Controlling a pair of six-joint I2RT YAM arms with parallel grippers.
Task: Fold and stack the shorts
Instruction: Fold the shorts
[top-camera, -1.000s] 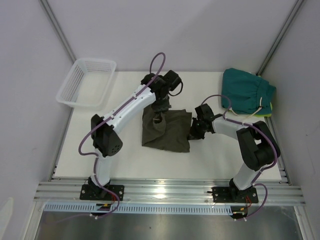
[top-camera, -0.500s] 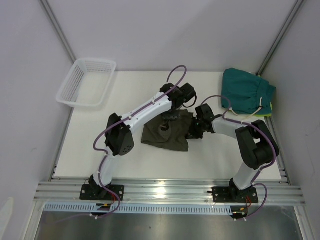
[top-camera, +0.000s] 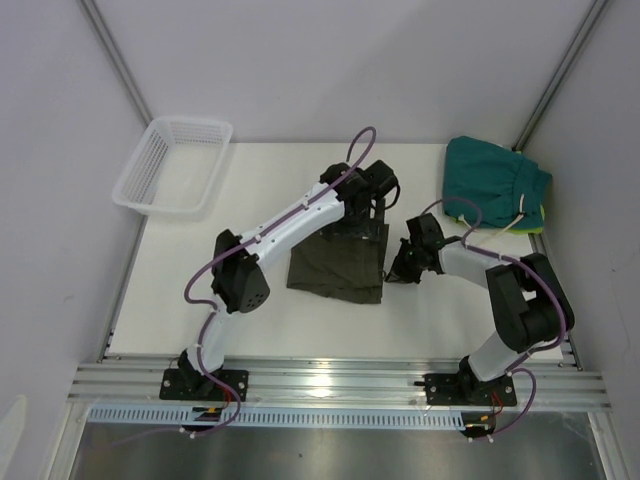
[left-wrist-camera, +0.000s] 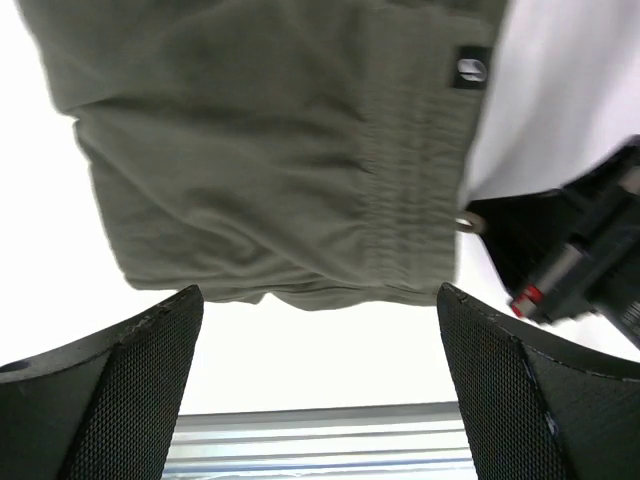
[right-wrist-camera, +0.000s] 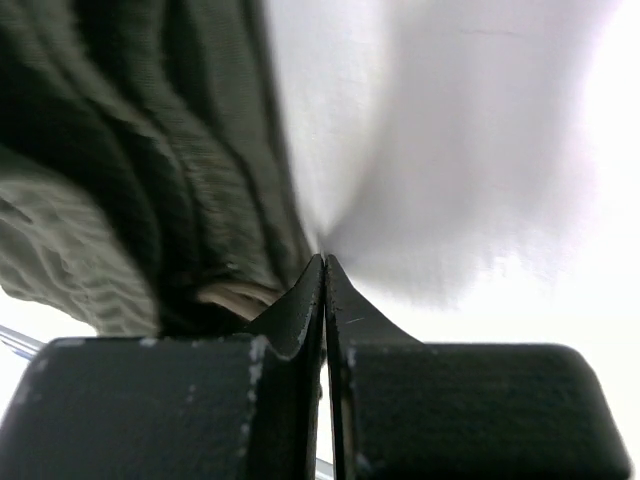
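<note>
White tabletop, grey walls on three sides. Mesh basket, white plastic, sits at the 10 o'clock corner.

Left arm: base at 7 o'clock, elbow raised, forearm slanting toward centre, wrist bent down over the 12 o'clock edge of the olive shorts. Left gripper has its jaws spread wide with nothing between them. In the wrist view both fingers are clear of the cloth.

Olive shorts lie flat at table centre, folded to a rough rectangle. Gathered waistband with a small dark label shows in the left wrist view.

Right gripper sits low at the 3 o'clock edge of the olive shorts. Its fingers are pressed together, tips right at the folded edge; cannot tell whether any cloth is pinched. Right arm: base at 5 o'clock, elbow out to the right, forearm running left.

Teal shorts lie folded at the 2 o'clock corner, white drawstring showing, well apart from the olive pair.
</note>
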